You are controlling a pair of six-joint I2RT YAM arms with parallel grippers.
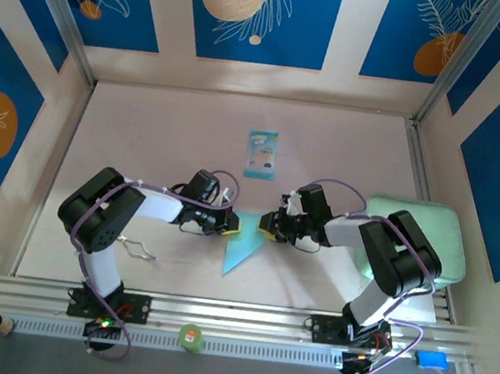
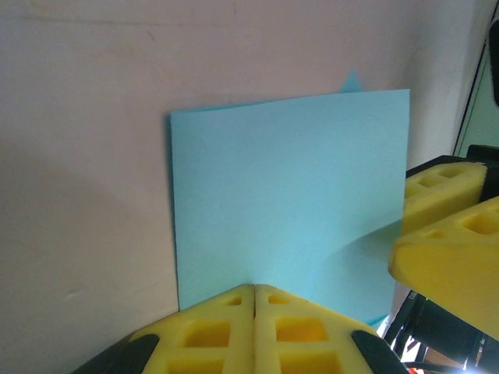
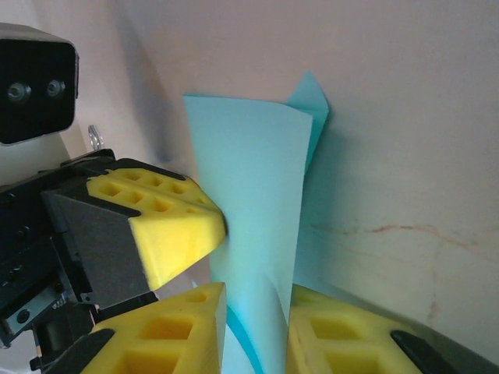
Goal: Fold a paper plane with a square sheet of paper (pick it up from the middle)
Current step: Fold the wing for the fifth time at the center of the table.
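Observation:
The light-blue sheet of paper (image 1: pixel 241 252) is partly folded and lies on the table between the two grippers, with a pointed end toward the near edge. My left gripper (image 1: pixel 229 224) is shut against the sheet's face; in the left wrist view its yellow pads (image 2: pixel 234 327) meet at the bottom of the sheet (image 2: pixel 288 187). My right gripper (image 1: pixel 268 225) faces it from the right. In the right wrist view its fingers (image 3: pixel 343 335) stand apart with a bowed flap of the sheet (image 3: pixel 253 202) between them. The left gripper's pad (image 3: pixel 168 226) presses that flap from the left.
A small teal-and-white packet (image 1: pixel 261 153) lies further back on the table. A pale green pad (image 1: pixel 419 237) sits at the right, under the right arm. A bent wire (image 1: pixel 138 248) lies near the left arm. A green cap (image 1: pixel 190 337) rests on the front rail.

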